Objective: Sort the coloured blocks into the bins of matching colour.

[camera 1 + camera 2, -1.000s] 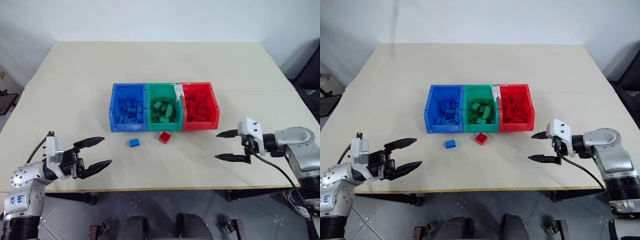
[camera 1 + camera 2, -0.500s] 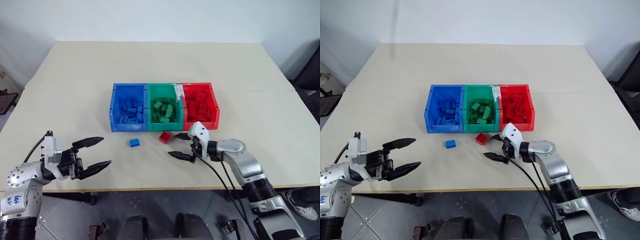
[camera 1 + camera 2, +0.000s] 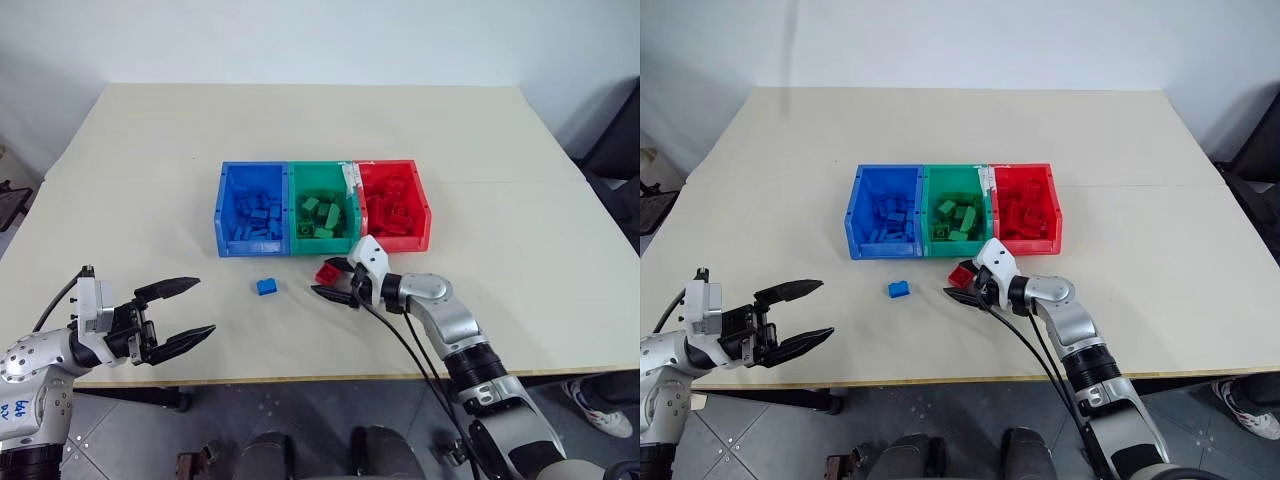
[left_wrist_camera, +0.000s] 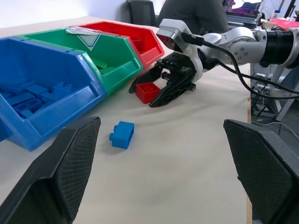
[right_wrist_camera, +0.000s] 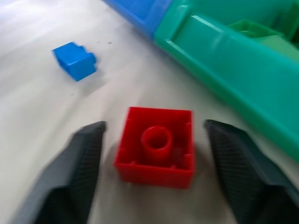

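Three joined bins sit in a row on the tabletop (image 3: 150, 180): blue bin (image 3: 253, 210), green bin (image 3: 322, 208), red bin (image 3: 394, 204). Each holds blocks of its own colour.

Two blocks lie loose on the tabletop in front of the bins. The blue block (image 3: 266, 286) rests in front of the blue bin, apart from it. The red block (image 3: 327, 273) lies in front of the green bin, near its front wall, hollow underside turned toward my right wrist camera.

My right gripper (image 3: 331, 279) is at the red block. Its fingers (image 5: 77, 172) stand one on each side of the block, with a gap visible on both sides; not gripping.

My left gripper (image 3: 190, 312) hovers near the front edge of the tabletop, well apart from the blocks, fingers spread wide and holding nothing.
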Robot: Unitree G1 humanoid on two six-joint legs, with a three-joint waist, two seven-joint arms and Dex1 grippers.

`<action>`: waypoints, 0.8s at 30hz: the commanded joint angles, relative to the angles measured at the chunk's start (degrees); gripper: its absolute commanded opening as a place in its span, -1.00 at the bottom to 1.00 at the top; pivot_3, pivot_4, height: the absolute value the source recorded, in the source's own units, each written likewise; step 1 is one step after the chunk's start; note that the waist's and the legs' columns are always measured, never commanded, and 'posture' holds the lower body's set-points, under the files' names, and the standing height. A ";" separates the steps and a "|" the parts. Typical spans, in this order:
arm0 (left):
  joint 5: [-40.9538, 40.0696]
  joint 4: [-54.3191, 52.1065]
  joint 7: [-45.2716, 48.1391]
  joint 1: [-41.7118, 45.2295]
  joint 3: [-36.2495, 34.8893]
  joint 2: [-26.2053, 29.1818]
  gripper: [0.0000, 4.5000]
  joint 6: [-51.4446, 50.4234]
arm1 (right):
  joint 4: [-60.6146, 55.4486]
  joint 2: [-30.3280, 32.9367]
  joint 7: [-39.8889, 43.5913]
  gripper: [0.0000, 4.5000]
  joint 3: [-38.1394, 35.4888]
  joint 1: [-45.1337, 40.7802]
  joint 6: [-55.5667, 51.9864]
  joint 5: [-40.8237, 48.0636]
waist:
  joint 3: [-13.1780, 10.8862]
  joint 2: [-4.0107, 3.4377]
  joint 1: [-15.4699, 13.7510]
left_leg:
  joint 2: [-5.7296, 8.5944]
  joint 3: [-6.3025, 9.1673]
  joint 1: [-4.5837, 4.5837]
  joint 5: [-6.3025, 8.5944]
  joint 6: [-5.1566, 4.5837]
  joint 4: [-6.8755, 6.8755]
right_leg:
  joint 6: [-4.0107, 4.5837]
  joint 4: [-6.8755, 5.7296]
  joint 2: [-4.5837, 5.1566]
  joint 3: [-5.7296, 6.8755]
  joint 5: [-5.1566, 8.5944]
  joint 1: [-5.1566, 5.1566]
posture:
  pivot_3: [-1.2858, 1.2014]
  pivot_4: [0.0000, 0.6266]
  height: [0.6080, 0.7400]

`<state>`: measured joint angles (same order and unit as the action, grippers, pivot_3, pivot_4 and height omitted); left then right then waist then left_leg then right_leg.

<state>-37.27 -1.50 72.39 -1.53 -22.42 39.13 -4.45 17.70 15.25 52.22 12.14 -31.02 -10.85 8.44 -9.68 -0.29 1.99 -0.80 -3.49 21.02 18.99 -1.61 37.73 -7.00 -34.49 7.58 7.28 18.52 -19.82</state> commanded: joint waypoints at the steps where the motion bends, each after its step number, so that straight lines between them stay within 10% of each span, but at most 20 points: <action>1: -1.16 -1.52 -0.17 -0.57 -1.16 -0.06 1.00 0.22 | -7.87 3.92 4.43 -0.14 -1.66 2.55 -2.98 3.72 | -0.01 -0.02 -0.40 | 0.01 0.03 0.02 0.00 -0.01 0.01 | 0.00 0.00 0.01 0.00 0.00 0.00 | 0.03 -0.52 1.00; 14: -0.24 1.69 0.64 3.08 1.35 -0.97 1.00 0.72 | -13.63 21.45 7.38 -0.34 -16.49 3.82 -9.32 11.75 | -0.04 -0.06 -0.60 | 0.05 0.01 0.08 0.02 -0.04 0.00 | 0.00 0.44 0.06 0.04 0.00 0.16 | 0.03 -0.52 1.00; 24: 0.31 2.88 0.37 4.95 2.46 -1.72 1.00 1.40 | 8.05 17.78 3.98 -0.34 -13.98 -14.10 1.43 5.16 | -0.05 -0.08 0.10 | -0.03 -0.27 0.05 -0.02 -0.03 -0.04 | 0.00 0.44 -0.06 0.15 0.00 0.06 | 0.03 -0.52 1.00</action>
<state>-37.01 1.57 72.73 3.34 -19.49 37.48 -3.92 23.37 33.24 57.06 -1.96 -42.63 -12.72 14.64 -9.73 -0.37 2.09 -0.82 -3.77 21.07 18.97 -1.64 37.71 -7.00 -34.07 7.51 7.46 18.52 -19.77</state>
